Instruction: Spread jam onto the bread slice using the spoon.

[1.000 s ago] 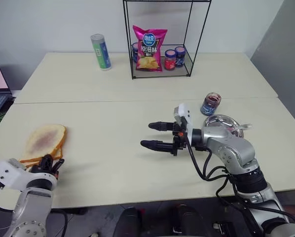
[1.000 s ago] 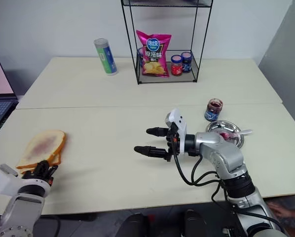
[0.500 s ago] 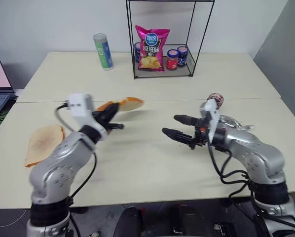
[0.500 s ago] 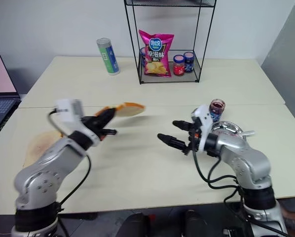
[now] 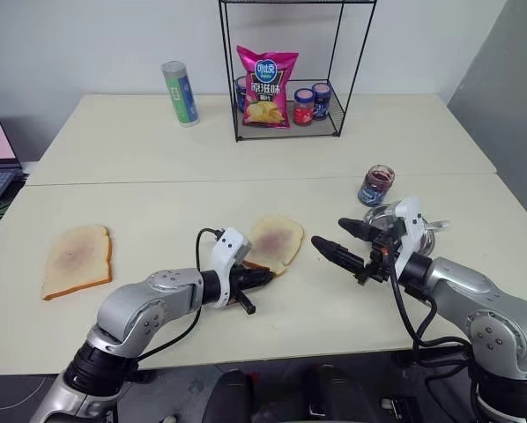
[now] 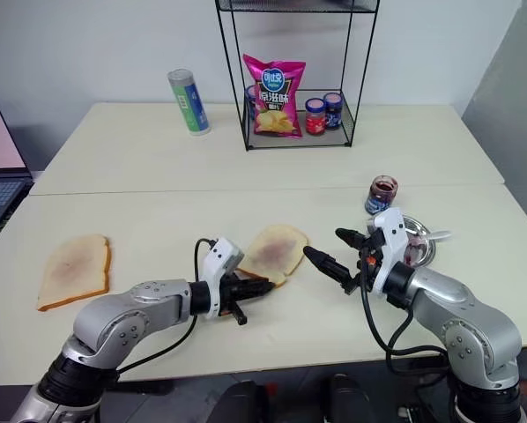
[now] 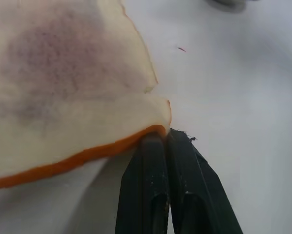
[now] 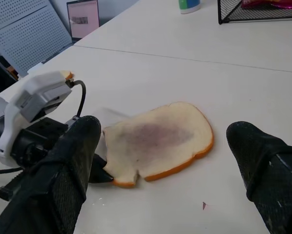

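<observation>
Nearest, low in the middle of the head view, the left gripper is pinched shut on the near corner of the pale tan bread slice with its brown crust and faint pink-purple centre, which is held a little above the cream table near the centre of the frame. To its right, the right gripper hangs with its two black fingers spread wide and nothing between them, aimed towards the slice.

Further right, the small silver metal spoon rests across the round metal dish, untouched, with the open jar of dark red-purple jam just behind it. At mid-left lies a second, faintly stained slice.

By my reckoning the bread is not yet placed and only faintly stained; scooping and spreading are not yet done.
</observation>
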Tool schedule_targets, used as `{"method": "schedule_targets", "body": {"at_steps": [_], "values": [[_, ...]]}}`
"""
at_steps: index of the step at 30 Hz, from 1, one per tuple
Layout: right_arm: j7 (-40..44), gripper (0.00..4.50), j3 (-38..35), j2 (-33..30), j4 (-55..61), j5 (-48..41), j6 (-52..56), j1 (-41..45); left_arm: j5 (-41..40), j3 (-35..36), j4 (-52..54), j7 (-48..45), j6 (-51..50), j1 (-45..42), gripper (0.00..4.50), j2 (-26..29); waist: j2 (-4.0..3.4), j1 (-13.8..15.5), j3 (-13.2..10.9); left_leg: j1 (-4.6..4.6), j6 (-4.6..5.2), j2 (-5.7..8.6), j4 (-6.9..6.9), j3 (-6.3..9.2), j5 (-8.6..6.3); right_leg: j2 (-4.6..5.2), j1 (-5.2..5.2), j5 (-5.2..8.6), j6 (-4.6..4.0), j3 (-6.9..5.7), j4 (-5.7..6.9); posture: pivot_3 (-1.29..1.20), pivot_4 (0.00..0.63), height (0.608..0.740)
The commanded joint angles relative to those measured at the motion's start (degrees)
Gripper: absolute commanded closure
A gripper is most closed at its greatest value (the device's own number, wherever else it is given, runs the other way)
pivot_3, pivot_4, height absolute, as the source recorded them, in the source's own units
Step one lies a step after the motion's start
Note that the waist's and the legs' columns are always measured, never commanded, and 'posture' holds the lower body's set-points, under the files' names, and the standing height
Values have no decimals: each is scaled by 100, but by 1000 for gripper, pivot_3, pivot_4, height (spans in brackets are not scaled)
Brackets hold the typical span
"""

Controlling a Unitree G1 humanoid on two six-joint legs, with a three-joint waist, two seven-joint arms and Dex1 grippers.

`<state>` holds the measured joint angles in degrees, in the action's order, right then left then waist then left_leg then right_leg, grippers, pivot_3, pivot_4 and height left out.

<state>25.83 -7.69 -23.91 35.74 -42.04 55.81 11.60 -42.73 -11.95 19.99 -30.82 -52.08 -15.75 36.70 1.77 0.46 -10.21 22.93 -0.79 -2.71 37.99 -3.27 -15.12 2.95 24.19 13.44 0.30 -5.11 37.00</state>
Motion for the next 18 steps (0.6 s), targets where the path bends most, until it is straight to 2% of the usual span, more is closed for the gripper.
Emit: {"method": "schedule_targets", "body": {"at_steps": [1,2,6,10,16,18], "values": [[77,0,98,-32,-81,-19,-234,170,49,-71,159,-509,104,-59,4475,-12,0,0,0,2,0,0,0,-1,0,0,1,0,0,0,-2,0,150,740],[94,0,123,-29,-124,-13,-258,199,18,-76,187,-593,66,-72,4475,-43,0,0,0,2,1,1,0,-2,-1,0,1,0,0,1,-3,0,150,740],[177,0,228,-68,-297,35,-379,277,722,-450,-87,-691,383,-155,4475,-69,0,4,0,3,1,3,-3,-1,-1,0,1,2,3,-1,-2,0,150,740],[221,0,285,-107,-375,56,-464,291,1203,-469,-560,-576,706,-294,4475,-295,0,14,0,2,1,4,-2,-1,-1,-1,0,2,3,-3,0,0,150,740],[245,0,364,-163,-425,84,-571,278,1302,-367,-544,-783,758,-208,4475,-425,0,43,0,0,4,1,6,1,2,0,-3,-2,8,-2,6,0,150,740],[246,0,380,-165,-434,84,-596,268,1220,-240,-429,-815,673,-127,4040,-428,0,53,0,-1,4,1,7,0,2,0,-3,-2,8,0,6,0,150,740]]}}
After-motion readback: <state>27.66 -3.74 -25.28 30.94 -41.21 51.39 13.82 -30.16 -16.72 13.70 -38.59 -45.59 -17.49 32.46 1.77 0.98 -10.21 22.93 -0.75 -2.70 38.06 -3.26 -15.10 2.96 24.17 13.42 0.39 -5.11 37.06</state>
